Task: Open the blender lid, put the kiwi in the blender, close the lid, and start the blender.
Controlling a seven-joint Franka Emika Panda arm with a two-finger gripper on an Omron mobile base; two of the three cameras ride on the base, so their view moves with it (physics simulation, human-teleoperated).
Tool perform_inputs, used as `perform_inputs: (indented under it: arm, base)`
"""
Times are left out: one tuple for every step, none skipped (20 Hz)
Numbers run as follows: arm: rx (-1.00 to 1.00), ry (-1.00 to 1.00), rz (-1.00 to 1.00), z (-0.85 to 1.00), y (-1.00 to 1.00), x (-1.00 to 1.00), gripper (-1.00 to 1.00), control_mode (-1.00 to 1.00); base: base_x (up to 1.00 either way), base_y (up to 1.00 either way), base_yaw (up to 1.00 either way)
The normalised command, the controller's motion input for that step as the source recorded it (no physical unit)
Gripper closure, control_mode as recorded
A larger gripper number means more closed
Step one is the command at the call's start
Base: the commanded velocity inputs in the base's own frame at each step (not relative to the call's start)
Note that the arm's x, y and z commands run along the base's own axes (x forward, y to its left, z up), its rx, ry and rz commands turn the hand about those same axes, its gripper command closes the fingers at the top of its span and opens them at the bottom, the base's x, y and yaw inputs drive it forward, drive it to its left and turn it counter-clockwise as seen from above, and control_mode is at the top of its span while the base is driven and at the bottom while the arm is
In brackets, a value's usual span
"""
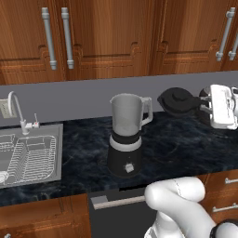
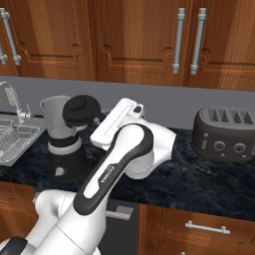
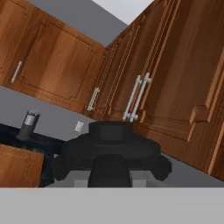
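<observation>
My gripper (image 1: 201, 103) pinches the lid (image 1: 179, 100) above the worktop (image 1: 186, 144), right of the jar (image 1: 126, 114); a tilted pinch could let it slip and drop.

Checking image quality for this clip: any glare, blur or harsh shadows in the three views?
Left base view: flat, even light, soft reflections on the blender jar. Right base view: sharp, with a sheen on the counter. Hand view: the lid looms large, dark and nearly featureless; the cabinets look tilted.

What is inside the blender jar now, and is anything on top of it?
The blender jar looks empty and its mouth is uncovered. The blender lid is held in the air beside it by the gripper. The jar's very bottom is hard to see.
</observation>
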Motion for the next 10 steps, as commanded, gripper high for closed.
perform_inputs:
  arm:
    - [0.27,0.0,0.01,0.19,0.38,0.11,1.0,-1.0]
    - [0.23,0.0,0.0,0.22,0.42,0.17,1.0,-1.0]
    - [0.21,0.0,0.0,0.19,0.41,0.18,1.0,-1.0]
    - [0.21,0.0,0.0,0.27,0.33,0.17,1.0,-1.0]
    - [0.19,0.0,0.0,0.29,0.31,0.18,1.0,-1.0]
    - [0.15,0.0,0.0,0.34,0.34,0.24,1.0,-1.0]
    - [0.15,0.0,0.0,0.41,0.36,0.29,1.0,-1.0]
    - [0.14,0.01,0.0,0.36,0.36,0.3,1.0,-1.0]
    - [0.14,0.0,0.0,0.41,0.31,0.3,1.0,-1.0]
    - [0.16,0.0,0.03,0.51,0.28,0.31,1.0,-1.0]
  base:
    - [0.0,0.0,0.0]
    - [0.0,0.0,0.0]
    - [0.0,0.0,0.0]
    - [0.0,0.0,0.0]
    - [0.0,0.0,0.0]
    - [0.0,0.0,0.0]
    - [0.0,0.0,0.0]
    - [0.0,0.0,0.0]
    - [0.0,0.0,0.0]
    - [0.0,0.0,0.0]
